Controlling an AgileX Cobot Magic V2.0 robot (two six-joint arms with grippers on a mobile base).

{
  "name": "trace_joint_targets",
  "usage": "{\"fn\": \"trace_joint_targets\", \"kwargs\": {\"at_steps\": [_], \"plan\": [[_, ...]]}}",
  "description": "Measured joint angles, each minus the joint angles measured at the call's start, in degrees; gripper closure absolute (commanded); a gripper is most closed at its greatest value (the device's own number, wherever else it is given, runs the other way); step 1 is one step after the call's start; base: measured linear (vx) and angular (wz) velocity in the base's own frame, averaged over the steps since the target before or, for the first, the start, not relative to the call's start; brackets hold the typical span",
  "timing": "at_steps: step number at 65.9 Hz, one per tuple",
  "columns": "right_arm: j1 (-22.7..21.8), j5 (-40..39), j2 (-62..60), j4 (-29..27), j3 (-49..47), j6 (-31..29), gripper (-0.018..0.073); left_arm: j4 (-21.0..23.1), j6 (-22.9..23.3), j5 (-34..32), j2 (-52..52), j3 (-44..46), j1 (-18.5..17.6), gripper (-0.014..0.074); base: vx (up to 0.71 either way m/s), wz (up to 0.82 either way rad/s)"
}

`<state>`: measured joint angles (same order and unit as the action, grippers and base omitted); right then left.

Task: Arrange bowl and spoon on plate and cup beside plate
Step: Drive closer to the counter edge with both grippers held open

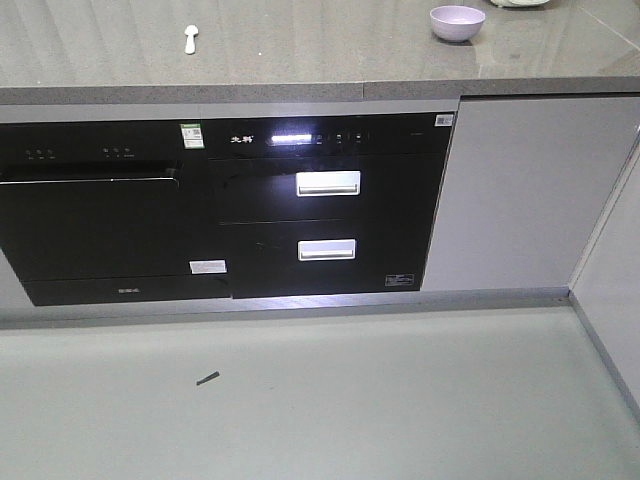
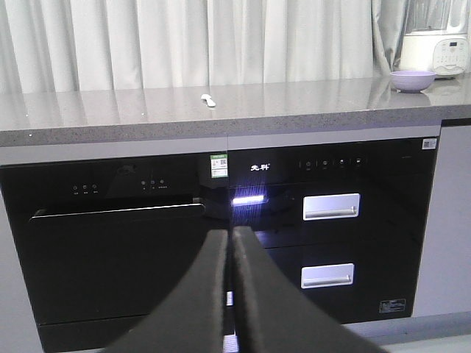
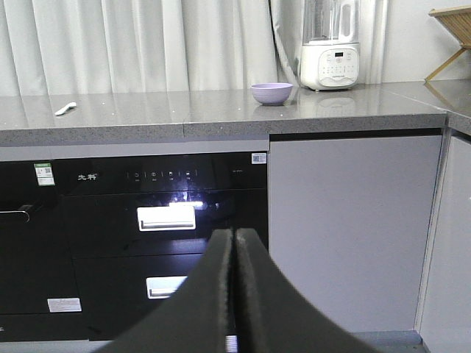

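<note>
The lavender bowl [image 1: 457,22] stands on the grey counter at the back right; it also shows as the bowl [image 2: 412,80] and the bowl [image 3: 271,93]. The pale spoon [image 1: 191,39] lies on the counter to the left, seen too as the spoon [image 2: 210,101] and the spoon [image 3: 65,109]. The plate and the cup are out of view. My left gripper [image 2: 230,234] is shut with nothing in it, above counter height in front of the counter. My right gripper [image 3: 234,234] is likewise shut and empty, above counter height. Neither gripper shows in the exterior view.
Black built-in appliances with two drawer handles [image 1: 328,183] fill the front below the counter [image 1: 300,60]. A white blender [image 3: 330,45] stands behind the bowl. A grey cabinet door [image 1: 520,190] is at the right. A small dark scrap [image 1: 207,378] lies on the floor.
</note>
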<state>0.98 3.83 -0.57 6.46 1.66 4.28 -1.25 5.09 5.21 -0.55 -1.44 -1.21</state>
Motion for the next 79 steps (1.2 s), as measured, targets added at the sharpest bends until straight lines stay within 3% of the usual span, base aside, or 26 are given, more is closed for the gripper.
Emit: {"fn": "trace_joint_targets", "kwargs": {"at_steps": [79], "plan": [[0.0, 0.0, 0.0, 0.0, 0.0, 0.0, 0.0564, 0.0, 0.0, 0.0, 0.0, 0.0, 0.0, 0.0602, 0.03, 0.01]]}}
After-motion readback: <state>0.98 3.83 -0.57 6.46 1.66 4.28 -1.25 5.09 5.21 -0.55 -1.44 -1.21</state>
